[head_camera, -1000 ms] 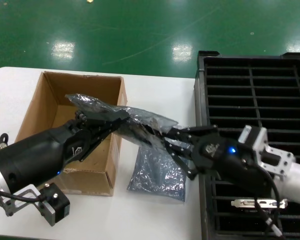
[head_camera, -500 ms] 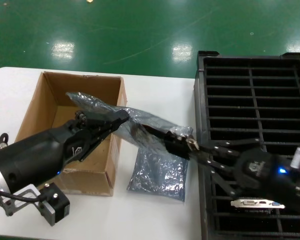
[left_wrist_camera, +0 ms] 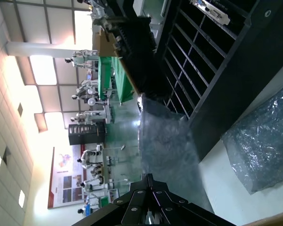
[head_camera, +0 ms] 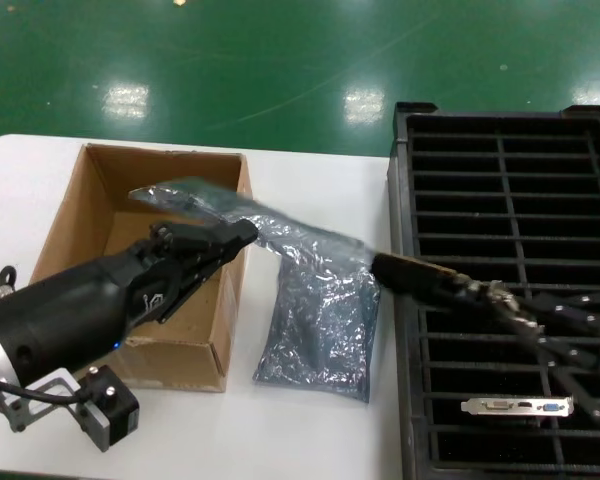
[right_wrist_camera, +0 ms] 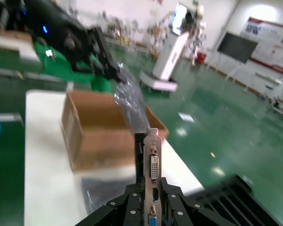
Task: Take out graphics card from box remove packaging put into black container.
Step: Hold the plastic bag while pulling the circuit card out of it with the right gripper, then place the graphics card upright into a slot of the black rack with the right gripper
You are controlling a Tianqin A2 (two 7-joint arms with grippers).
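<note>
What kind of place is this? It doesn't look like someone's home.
Most likely a factory or robot workshop hall: a glossy green painted floor, a black container ribbed into slots for circuit cards, and other machines standing in the big open space beyond.

Light: bright, even overhead lamps, mirrored as white glare patches on the green floor (head_camera: 365, 103).
Shadows: soft, short on the tabletop (head_camera: 310, 430).
Blur: right gripper (head_camera: 570, 345) motion-smeared; right wrist view hazy only in the background.
Glare: left wrist view's ceiling blown out.
</note>
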